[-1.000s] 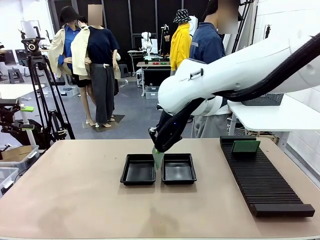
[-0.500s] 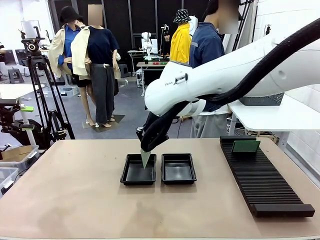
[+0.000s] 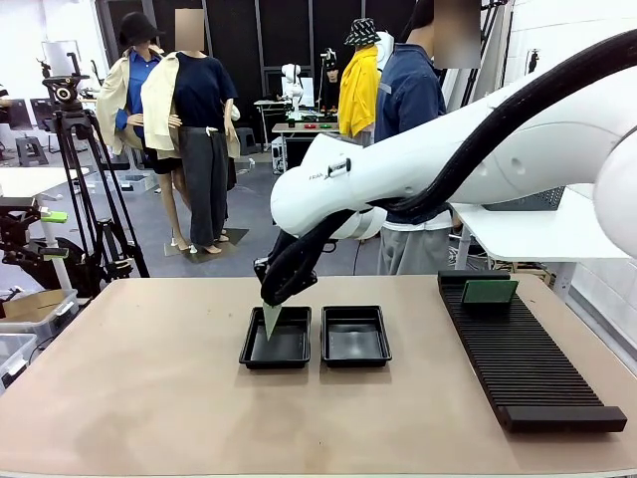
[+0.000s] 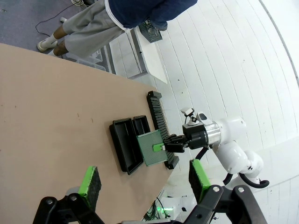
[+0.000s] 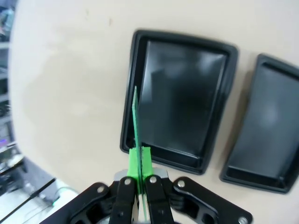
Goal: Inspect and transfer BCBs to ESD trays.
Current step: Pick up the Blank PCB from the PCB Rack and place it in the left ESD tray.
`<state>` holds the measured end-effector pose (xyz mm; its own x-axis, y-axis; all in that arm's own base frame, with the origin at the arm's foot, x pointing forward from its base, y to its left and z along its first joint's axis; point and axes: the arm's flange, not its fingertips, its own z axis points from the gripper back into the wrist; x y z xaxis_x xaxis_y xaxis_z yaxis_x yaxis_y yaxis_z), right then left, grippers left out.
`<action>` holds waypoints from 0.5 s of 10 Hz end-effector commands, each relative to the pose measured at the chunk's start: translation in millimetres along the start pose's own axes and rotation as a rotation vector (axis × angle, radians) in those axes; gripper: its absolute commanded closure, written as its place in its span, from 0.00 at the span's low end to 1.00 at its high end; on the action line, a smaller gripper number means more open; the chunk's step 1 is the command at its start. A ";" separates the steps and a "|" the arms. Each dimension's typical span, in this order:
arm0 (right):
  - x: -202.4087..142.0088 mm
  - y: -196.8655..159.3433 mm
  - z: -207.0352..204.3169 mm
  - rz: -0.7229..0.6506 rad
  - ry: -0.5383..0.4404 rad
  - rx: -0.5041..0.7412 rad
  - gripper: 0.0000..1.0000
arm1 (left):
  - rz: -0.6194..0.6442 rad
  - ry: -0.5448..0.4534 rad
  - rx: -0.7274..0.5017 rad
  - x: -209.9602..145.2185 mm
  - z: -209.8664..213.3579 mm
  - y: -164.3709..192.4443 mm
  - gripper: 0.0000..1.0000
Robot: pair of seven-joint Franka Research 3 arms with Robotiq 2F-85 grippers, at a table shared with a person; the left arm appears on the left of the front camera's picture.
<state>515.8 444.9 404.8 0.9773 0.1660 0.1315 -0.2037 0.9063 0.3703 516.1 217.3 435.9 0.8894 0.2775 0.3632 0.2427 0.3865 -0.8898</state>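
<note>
Clamping a thin flat green rectangular circuit board on edge, the tightly closed right hand hangs over one shallow glossy black plastic tray, its twin tray just beside. Placing looks under way; next, the board needs tilting flat and lowering inside.

We watch the pale beige bench from a fixed front camera at its near edge, facing across to the far side. Our left wrist camera looks down from high and far off, rolled sideways. Our right wrist camera hangs close, pointing straight down. All three share the two shallow glossy black plastic trays.
</note>
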 end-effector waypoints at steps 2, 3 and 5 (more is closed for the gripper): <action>3.9 5.9 -22.4 -0.021 -0.009 -0.051 1.00 | 0.013 0.004 0.013 0.1 1.5 -2.2 0.00; 6.7 4.6 -24.9 -0.021 -0.039 -0.041 1.00 | 0.013 0.004 0.013 0.1 1.5 -2.2 0.00; 9.3 2.3 -28.3 -0.017 -0.041 -0.035 1.00 | 0.013 0.004 0.013 0.1 1.5 -2.2 0.00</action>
<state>522.3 454.6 379.9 0.9781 0.1594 0.1336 -0.1977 0.9119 0.3597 516.1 217.3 435.9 0.8894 0.2776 0.3631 0.2427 0.3865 -0.8898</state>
